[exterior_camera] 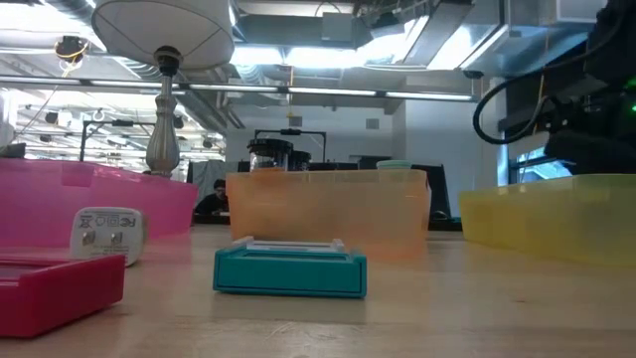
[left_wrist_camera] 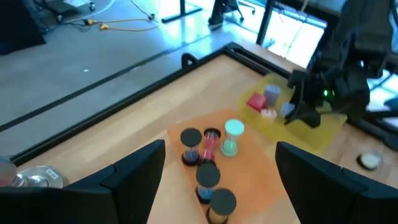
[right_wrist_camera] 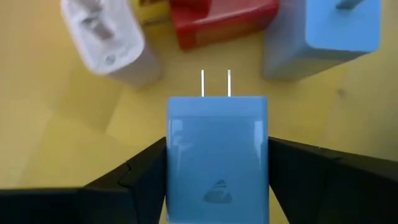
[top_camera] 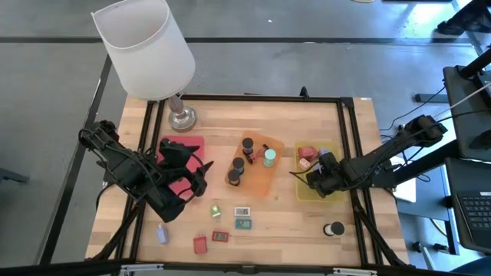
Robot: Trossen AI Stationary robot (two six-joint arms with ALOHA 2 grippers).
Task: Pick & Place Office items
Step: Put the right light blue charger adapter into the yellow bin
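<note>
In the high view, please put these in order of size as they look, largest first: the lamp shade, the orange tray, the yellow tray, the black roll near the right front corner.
1. lamp shade, though it stands nearer the camera, which enlarges it
2. orange tray
3. yellow tray, partly hidden by the right gripper
4. black roll

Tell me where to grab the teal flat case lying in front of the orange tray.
Come straight down with the open left gripper; the right gripper holds a blue charger. The teal case lies flat and low, so pinch its two long edges, probably minding the white item just behind.
</note>
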